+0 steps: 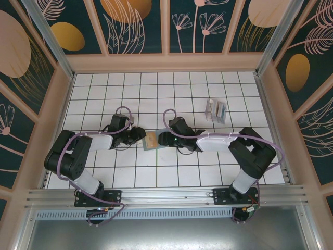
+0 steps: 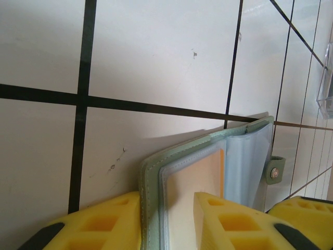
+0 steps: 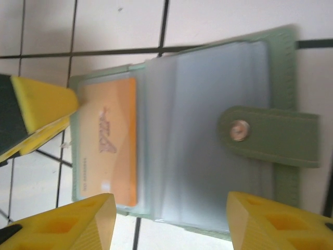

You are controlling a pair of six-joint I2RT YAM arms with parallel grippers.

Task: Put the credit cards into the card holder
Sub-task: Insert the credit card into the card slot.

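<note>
The right wrist view lays the card holder [image 3: 283, 67] open flat: an orange credit card [image 3: 110, 140] sits in a clear sleeve, the snap strap [image 3: 270, 136] to the right. The right hand [image 3: 169, 203] hovers over its edge, fingers spread, gripping nothing. The left wrist view shows the left hand [image 2: 166, 200] pinching the holder's green cover. From above, both hands meet at the holder mid-table [image 1: 156, 88], white tiles with dark grout, a clear stand [image 1: 216, 110] farther back, teal leaf-patterned walls [image 1: 135, 23] around
</note>
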